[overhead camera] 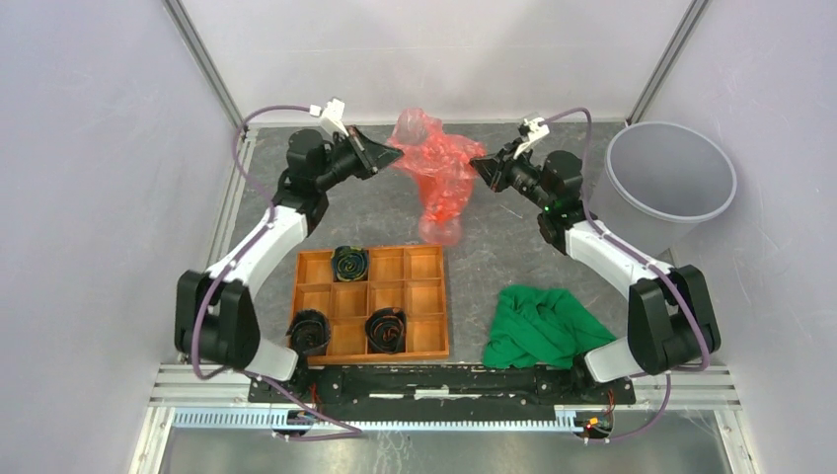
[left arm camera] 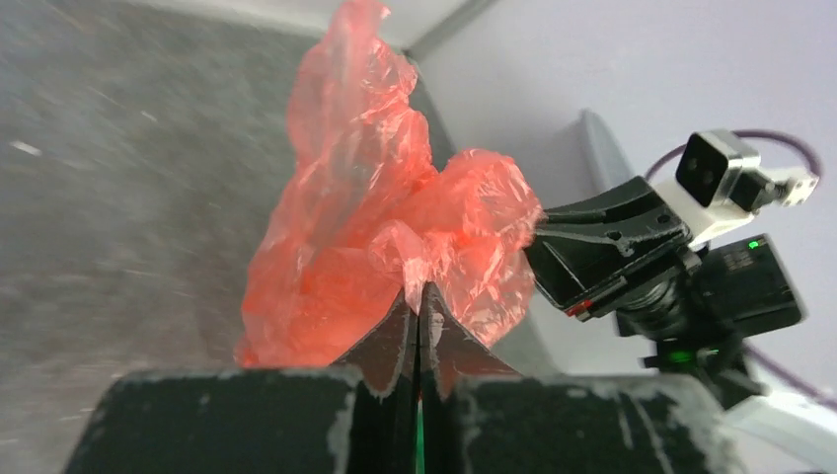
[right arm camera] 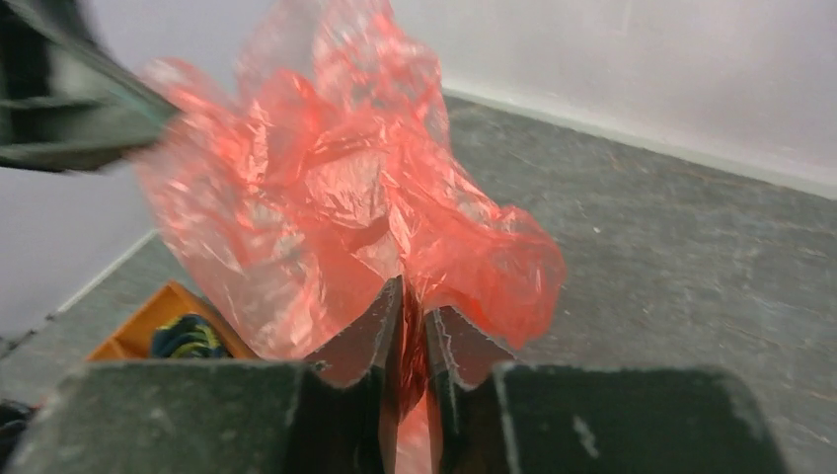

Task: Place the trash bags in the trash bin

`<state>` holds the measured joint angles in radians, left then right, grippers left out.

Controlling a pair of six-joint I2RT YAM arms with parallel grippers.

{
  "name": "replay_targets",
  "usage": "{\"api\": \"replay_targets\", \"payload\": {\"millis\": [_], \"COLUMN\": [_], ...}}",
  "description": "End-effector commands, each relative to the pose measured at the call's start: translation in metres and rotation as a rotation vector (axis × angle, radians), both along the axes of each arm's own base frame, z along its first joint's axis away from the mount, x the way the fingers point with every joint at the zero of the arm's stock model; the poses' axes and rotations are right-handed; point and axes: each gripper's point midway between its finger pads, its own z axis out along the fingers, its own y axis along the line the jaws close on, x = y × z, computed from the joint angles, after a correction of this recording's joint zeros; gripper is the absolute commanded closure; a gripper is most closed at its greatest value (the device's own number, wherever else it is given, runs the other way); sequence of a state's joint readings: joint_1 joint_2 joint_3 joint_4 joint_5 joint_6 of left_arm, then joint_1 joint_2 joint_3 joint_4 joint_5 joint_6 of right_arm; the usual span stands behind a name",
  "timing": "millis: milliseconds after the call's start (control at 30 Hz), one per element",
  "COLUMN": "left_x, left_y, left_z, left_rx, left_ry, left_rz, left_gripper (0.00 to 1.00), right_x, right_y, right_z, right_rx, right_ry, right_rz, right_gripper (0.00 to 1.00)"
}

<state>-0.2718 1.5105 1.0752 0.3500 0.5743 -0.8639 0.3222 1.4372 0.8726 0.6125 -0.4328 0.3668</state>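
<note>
Top: trash bag [overhead camera: 439,173] hangs above the bench near its far edge, btwn left gripper [overhead camera: 387,150] & right gripper [overhead camera: 481,168]. Trash bin [overhead camera: 642,212] at far right corner, well apart.
L wrist: jaws pressed together, pinching trash bag [left arm camera: 365,217].
R wrist: jaws nearly together, trash bag [right arm camera: 326,197] caught in the narrow gap.

From the right wrist, the left gripper [right arm camera: 128,128] is a blurred dark shape cut off at ten o'clock, the orange tray [right arm camera: 133,331] sits partly hidden behind the jaws at eight o'clock, and overhead the red bag [overhead camera: 434,173] blurs at its hanging tail toward six o'clock.
</note>
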Motion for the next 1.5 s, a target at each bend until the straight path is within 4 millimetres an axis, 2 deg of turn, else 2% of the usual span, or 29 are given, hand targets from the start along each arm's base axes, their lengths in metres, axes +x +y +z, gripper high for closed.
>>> {"api": "replay_targets", "payload": {"millis": [0, 100, 133, 300, 400, 467, 533, 633, 700, 833, 967, 1033, 1100, 1233, 1300, 1367, 1467], "left_x": [0.005, 0.002, 0.002, 0.003, 0.002, -0.002, -0.007, -0.015, -0.019, -0.029, -0.047, -0.061, -0.073, -0.086, -0.087, -0.09, -0.092], "left_y": [0.05, 0.062, 0.065, 0.063, 0.057, 0.049, 0.039, 0.024, 0.016, 0.0, -0.024, -0.036, -0.047, -0.058, -0.059, -0.059, -0.06], "left_z": [0.014, 0.031, 0.034, 0.037, 0.037, 0.038, 0.037, 0.037, 0.035, 0.03, 0.024, 0.015, 0.004, -0.016, -0.015, -0.017, -0.017], "left_rx": [0.335, 0.387, 0.393, 0.352, 0.33, 0.316, 0.293, 0.257, 0.246, 0.263, 0.321, 0.384, 0.488, 0.63, 0.633, 0.633, 0.645], "left_ry": [-0.192, -0.275, -0.289, -0.287, -0.289, -0.301, -0.309, -0.308, -0.307, -0.324, -0.362, -0.383, -0.432, -0.465, -0.471, -0.475, -0.492], "left_rz": [0.202, 0.245, 0.248, 0.187, 0.133, 0.08, 0.009, -0.112, -0.166, -0.218, -0.319, -0.388, -0.428, -0.451, -0.459, -0.474, -0.482], "left_gripper": [0.98, 0.98, 0.98, 0.98, 0.98, 0.98, 0.98, 0.98, 0.98, 0.98, 0.98, 0.98, 0.98, 0.98, 0.98, 0.98, 0.98], "right_x": [0.025, 0.027, 0.026, 0.025, 0.029, 0.034, 0.041, 0.042, 0.039, 0.053, 0.059, 0.049, 0.036, 0.01, -0.005, -0.018, -0.029], "right_y": [0.003, 0.016, 0.02, 0.021, 0.017, 0.008, -0.005, -0.004, 0.002, 0.001, 0.028, 0.041, 0.042, 0.026, 0.021, 0.014, 0.004], "right_z": [-0.026, -0.026, -0.023, -0.003, -0.002, -0.009, -0.017, -0.016, -0.008, 0.018, 0.045, 0.044, 0.038, 0.04, 0.039, 0.029, 0.018], "right_rx": [-0.179, -0.188, -0.181, -0.135, -0.16, -0.214, -0.262, -0.293, -0.334, -0.417, -0.416, -0.427, -0.448, -0.509, -0.551, -0.594, -0.628], "right_ry": [0.055, 0.068, 0.062, 0.04, 0.049, 0.055, 0.07, 0.031, -0.047, -0.176, -0.254, -0.286, -0.328, -0.419, -0.473, -0.505, -0.539], "right_rz": [-0.063, -0.025, -0.018, -0.033, -0.058, -0.092, -0.133, -0.084, -0.022, 0.0, 0.134, 0.21, 0.234, 0.23, 0.261, 0.279, 0.285], "right_gripper": [0.76, 0.59, 0.5, 0.2, 0.11, 0.08, 0.06, 0.05, 0.05, 0.02, 0.02, 0.02, 0.02, 0.02, 0.02, 0.02, 0.02]}}
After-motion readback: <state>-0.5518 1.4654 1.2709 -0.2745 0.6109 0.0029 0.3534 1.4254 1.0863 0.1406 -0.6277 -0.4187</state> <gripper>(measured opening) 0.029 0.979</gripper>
